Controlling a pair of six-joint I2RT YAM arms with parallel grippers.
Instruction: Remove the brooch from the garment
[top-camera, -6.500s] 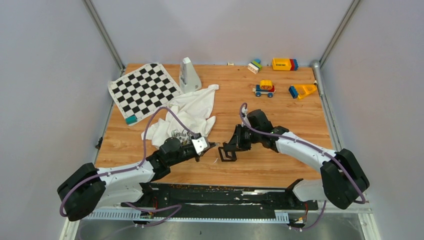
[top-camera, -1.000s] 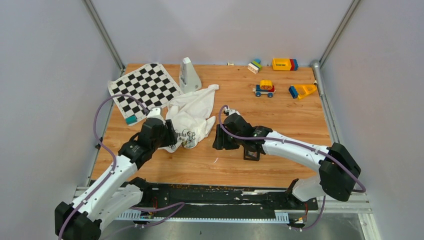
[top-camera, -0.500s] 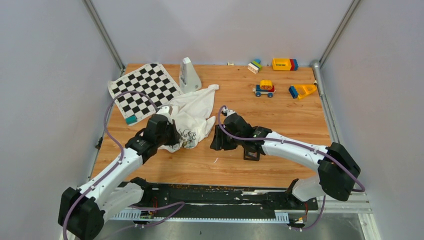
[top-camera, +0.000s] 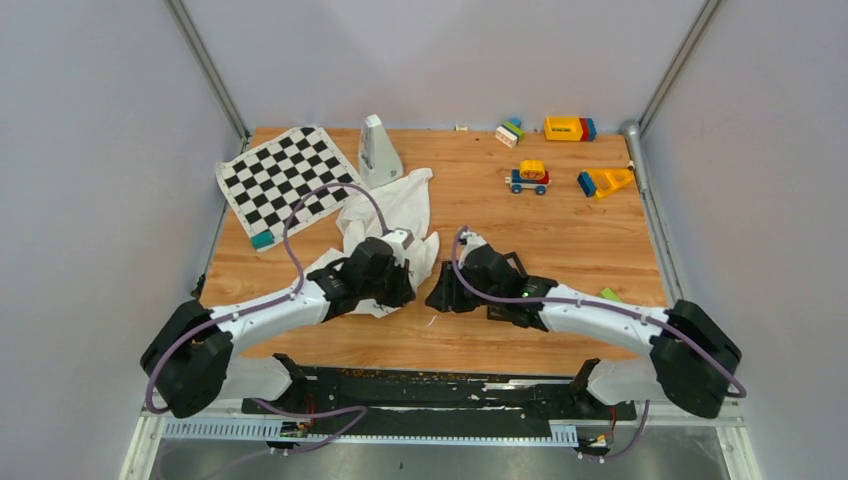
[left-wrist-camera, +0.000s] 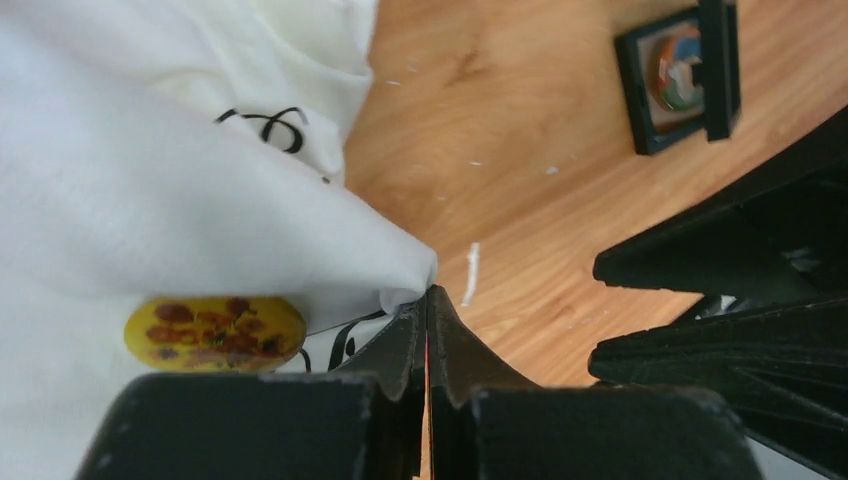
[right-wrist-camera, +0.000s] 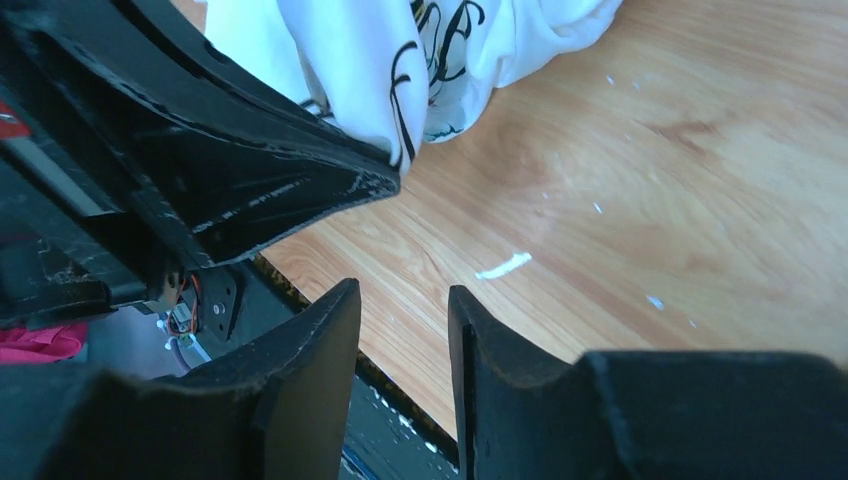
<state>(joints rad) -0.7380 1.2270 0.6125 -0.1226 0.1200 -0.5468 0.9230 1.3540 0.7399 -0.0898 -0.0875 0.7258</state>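
Observation:
The white garment (top-camera: 385, 205) with black lettering lies crumpled at the table's left centre. In the left wrist view the garment (left-wrist-camera: 130, 190) carries the brooch (left-wrist-camera: 215, 333), a yellow oval with red-brown flowers, just left of my fingers. My left gripper (left-wrist-camera: 428, 297) is shut, with a fold of the garment's hem pinched at its tips; in the top view the left gripper (top-camera: 402, 285) sits at the garment's near edge. My right gripper (right-wrist-camera: 402, 300) is open and empty, a little above the wood, tip to tip with the left one (top-camera: 440, 298). The brooch is hidden in the top view.
A small black frame box (left-wrist-camera: 680, 75) lies on the wood beyond the right arm. A chessboard mat (top-camera: 285, 180) and a white cone-shaped object (top-camera: 378, 150) are at the back left. Toy blocks and a toy car (top-camera: 528, 178) are at the back right. The table's front edge (right-wrist-camera: 330, 330) is close.
My left arm has swung right, from the garment's left side to its near hem, and now pinches the cloth. My right gripper has shifted slightly toward the front edge.

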